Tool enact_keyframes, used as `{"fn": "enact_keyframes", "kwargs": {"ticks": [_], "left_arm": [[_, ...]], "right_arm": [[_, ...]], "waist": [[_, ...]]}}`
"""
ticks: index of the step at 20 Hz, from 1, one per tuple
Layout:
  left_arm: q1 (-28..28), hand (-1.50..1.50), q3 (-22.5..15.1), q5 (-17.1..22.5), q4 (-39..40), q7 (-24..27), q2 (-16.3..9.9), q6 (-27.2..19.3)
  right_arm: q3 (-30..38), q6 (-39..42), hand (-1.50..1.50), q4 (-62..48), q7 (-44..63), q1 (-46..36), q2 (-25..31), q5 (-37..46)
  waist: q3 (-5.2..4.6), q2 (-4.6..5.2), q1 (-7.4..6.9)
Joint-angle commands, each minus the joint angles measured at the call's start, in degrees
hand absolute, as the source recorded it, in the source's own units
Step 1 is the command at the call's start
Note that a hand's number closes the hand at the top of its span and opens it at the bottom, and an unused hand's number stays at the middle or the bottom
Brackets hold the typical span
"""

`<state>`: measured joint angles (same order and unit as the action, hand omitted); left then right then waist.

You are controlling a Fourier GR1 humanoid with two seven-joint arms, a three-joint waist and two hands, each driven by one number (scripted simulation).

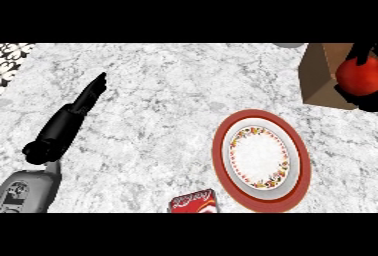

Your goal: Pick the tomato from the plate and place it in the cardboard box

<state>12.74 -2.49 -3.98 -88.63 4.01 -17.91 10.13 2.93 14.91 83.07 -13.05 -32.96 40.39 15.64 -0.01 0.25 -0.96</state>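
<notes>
We see the tomato (359, 76) at the right edge, over the cardboard box (325, 75), with our right hand's (365, 54) dark fingers curled round it. The red-rimmed plate (295, 150) lies bare on the table (162, 90). Our left hand (90, 95) rests, fingers straight and pressed together.

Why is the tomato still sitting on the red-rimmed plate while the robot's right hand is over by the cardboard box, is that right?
Not quite. The head view shows the plate bare. The tomato is at the cardboard box, with the right hand curled round it. The rest holds: the right hand is over by the box.
</notes>
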Motion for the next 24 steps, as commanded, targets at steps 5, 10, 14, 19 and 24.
{"fn": "enact_keyframes", "kwargs": {"ticks": [5,10,14,19,24], "left_arm": [[1.43,0.00,-1.21,-0.95,0.41,-0.30,1.49,0.50],[4.37,0.00,-2.18,-2.10,2.02,-0.83,3.40,-0.73],[3.83,0.00,-0.05,0.18,1.56,-0.72,1.49,1.72],[5.19,0.00,-0.30,-0.62,2.45,0.25,1.68,1.79],[3.60,0.00,-0.08,-1.25,3.38,1.88,1.69,1.57]], "right_arm": [[-5.66,0.39,1.50,-23.79,-8.15,-12.08,2.86,13.02],[-9.52,7.89,1.50,-36.47,-13.71,-17.42,6.87,17.45],[-12.85,8.02,1.50,-45.25,-20.78,-19.95,7.61,22.83],[-15.98,7.77,-1.50,-55.83,-25.95,-22.90,7.66,28.46],[-16.42,11.44,-1.50,-59.70,-39.73,-25.03,7.99,27.58]], "waist": [[0.02,0.47,-1.56],[0.04,1.07,-2.35],[0.08,0.99,-2.72],[0.12,1.36,-3.14],[0.14,1.17,-2.68]]}}
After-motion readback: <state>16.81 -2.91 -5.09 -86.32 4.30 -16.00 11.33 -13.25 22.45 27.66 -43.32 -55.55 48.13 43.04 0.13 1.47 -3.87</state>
